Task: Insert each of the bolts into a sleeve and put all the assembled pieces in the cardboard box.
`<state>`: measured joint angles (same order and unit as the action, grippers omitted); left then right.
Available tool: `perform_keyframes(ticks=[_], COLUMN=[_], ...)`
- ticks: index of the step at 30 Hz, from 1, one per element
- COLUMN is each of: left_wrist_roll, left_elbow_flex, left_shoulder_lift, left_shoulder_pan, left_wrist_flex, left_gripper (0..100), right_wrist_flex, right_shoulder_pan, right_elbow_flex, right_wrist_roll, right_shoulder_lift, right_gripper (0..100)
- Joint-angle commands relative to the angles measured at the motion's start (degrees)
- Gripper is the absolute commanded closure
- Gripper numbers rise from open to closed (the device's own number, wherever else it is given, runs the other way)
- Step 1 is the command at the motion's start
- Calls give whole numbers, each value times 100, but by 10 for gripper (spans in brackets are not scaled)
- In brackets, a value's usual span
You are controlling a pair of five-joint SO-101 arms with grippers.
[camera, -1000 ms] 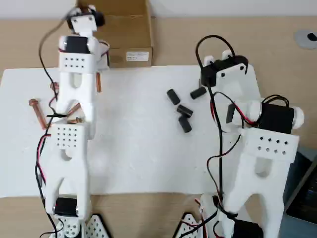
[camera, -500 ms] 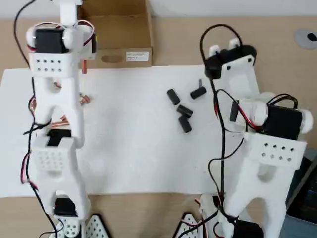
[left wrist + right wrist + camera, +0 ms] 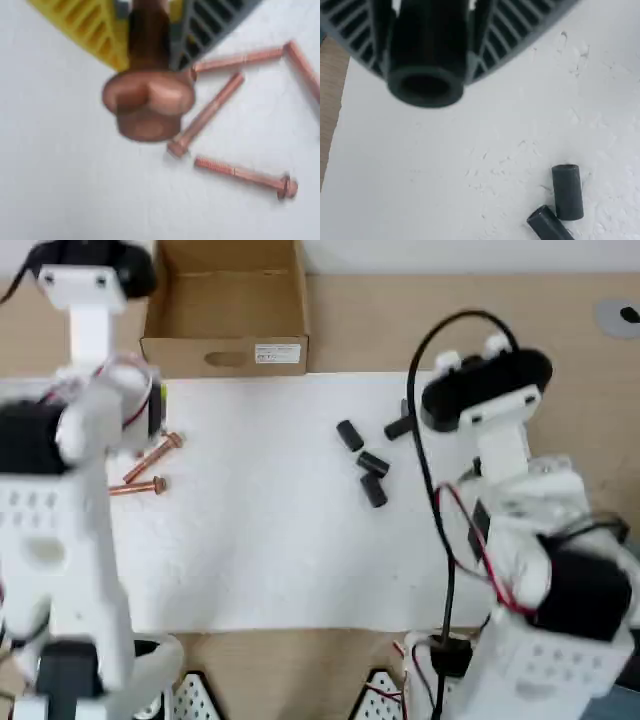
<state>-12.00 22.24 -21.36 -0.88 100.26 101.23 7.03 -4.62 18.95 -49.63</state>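
My left gripper (image 3: 147, 47) is shut on a copper bolt (image 3: 148, 102), held head-down above the white sheet. Several loose copper bolts (image 3: 205, 115) lie on the sheet below it, and two of those bolts (image 3: 150, 455) show beside the left arm in the high view. A black sleeve (image 3: 426, 65) is clamped in my right gripper (image 3: 432, 30), its open bore facing the camera. Under it lie two loose sleeves (image 3: 567, 192). Several black sleeves (image 3: 372, 462) sit clustered at the sheet's centre right. The cardboard box (image 3: 225, 350) stands open at the back left.
The white sheet (image 3: 260, 540) covers the table's middle, with bare wood behind it and to the right. Both arms stand tall over the sheet's side edges. A dark object (image 3: 625, 315) lies at the far right edge of the table.
Both arms have risen towards the camera. The left arm swung left, away from the box, carrying its bolt. The right arm lifted with its sleeve.
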Motion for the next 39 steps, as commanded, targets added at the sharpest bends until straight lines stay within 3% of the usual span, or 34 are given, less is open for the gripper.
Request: perform_keyframes(ticks=[1, 8, 15, 20, 29, 39], left_wrist_roll=[-35, 132, 1002, 1468, 2681, 3745], left_elbow_flex=[-826, -2497, -4404, -5688, -7622, -8782], left_shoulder_lift=[-1103, -2914, -4505, -5560, -7231, -8330], left_shoulder_pan=[-35, -35, -26, 0, 35, 993], left_wrist_flex=[18, -132, -1345, -2154, -3393, -4079], left_gripper=[999, 999, 999, 999, 999, 999], right_wrist_flex=[70, -563, -1284, -1705, -2558, -3429], right_shoulder_pan=[84, 84, 40, 4, -1253, -2677], right_elbow_flex=[-462, -2079, -3591, -4409, -5297, -5798], right_wrist_roll=[-53, -79, -1319, -1530, -1890, -2013], right_shoulder_lift=[-655, -2273, -3697, -4101, -4198, -4207], right_gripper=[989, 989, 989, 989, 989, 989])
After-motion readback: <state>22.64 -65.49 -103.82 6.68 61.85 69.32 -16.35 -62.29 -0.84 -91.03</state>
